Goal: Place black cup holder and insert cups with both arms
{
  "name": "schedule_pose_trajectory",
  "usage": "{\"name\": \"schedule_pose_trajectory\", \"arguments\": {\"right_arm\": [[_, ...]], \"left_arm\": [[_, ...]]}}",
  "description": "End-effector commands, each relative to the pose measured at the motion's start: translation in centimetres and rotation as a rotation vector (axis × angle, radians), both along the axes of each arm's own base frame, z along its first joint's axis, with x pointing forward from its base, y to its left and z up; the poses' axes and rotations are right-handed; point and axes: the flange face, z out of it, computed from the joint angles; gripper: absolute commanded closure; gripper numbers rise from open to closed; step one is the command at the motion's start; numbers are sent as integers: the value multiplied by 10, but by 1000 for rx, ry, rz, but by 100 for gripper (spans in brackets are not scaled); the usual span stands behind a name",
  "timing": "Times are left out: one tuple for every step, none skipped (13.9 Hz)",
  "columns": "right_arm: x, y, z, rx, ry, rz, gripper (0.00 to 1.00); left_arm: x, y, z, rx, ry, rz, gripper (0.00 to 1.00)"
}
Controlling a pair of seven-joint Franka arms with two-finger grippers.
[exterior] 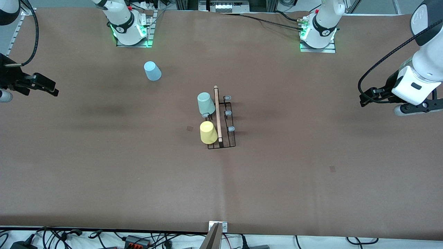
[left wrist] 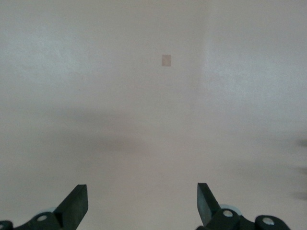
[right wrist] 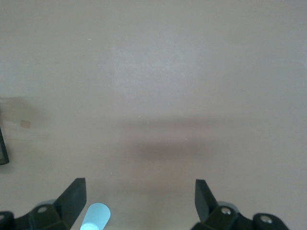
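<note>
The yellow cup (exterior: 208, 132) sits upturned on the black cup holder (exterior: 221, 119) at mid-table, nearest the front camera, with the mint green cup (exterior: 206, 103) on the peg farthest back. The light blue cup (exterior: 152, 71) stands farther still, toward the right arm's end. Both the left gripper (left wrist: 142, 203) and right gripper (right wrist: 140, 200) hang open over bare table at their own ends, well apart from the holder.
</note>
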Motion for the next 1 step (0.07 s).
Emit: {"name": "schedule_pose_trajectory", "arguments": {"right_arm": [[-9, -1, 4, -14, -1, 18, 0]], "left_arm": [[2, 3, 6, 15, 2, -18, 0]]}}
